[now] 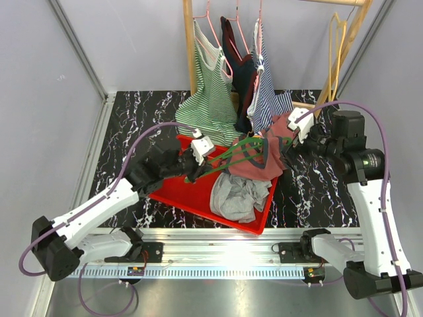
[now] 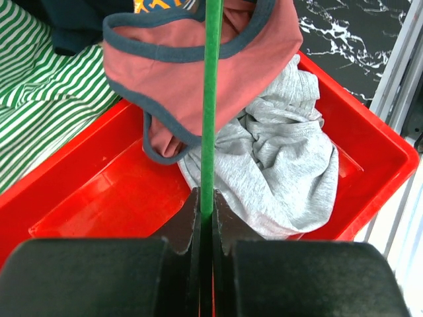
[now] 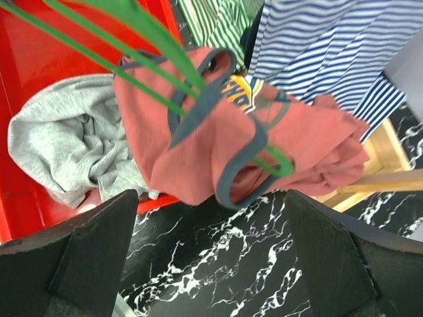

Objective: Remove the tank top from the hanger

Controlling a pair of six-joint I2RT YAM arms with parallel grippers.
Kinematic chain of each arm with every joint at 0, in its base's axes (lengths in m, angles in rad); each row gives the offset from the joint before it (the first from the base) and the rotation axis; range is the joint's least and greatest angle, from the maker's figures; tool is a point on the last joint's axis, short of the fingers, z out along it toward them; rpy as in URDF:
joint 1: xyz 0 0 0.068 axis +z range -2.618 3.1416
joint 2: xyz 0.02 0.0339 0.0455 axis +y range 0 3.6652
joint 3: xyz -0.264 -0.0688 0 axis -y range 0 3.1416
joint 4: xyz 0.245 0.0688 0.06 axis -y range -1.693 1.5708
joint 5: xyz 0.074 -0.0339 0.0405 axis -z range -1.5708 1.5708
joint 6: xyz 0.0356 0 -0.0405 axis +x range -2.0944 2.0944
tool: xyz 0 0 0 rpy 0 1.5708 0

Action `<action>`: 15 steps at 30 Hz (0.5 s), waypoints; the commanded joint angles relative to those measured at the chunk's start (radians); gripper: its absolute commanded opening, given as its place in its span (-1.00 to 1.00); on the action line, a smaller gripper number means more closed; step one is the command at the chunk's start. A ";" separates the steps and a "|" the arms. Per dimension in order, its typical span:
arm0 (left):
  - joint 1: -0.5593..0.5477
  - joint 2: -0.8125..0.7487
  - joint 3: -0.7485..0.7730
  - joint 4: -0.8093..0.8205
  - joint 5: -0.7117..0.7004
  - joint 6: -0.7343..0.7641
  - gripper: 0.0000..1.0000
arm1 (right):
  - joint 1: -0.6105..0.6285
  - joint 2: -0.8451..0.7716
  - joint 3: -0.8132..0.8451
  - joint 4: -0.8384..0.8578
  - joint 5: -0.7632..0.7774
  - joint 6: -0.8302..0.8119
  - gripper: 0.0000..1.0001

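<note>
A salmon-pink tank top with blue-grey trim hangs on a green hanger over the red bin. My left gripper is shut on the hanger's thin green bar, the jaws pinched tight around it. The tank top is behind that bar in the left wrist view. My right gripper is open and empty beside the tank top's right edge, above the marble top. In the right wrist view the tank top still has a strap looped round the hanger's end.
A red bin holds a grey garment. Behind it a wooden rack carries a green-striped top, a dark top and a blue-striped top. Empty yellow hangers hang at the right.
</note>
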 commanded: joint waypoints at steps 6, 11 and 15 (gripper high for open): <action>0.014 -0.071 -0.019 0.094 0.028 -0.036 -1.00 | -0.021 -0.031 -0.048 0.010 0.039 -0.009 0.99; 0.017 -0.073 -0.019 0.105 0.039 -0.048 -1.00 | -0.025 -0.027 -0.059 0.019 0.038 0.006 1.00; 0.021 -0.071 -0.024 0.113 0.049 -0.065 -1.00 | -0.033 -0.030 -0.065 0.033 0.055 0.026 0.99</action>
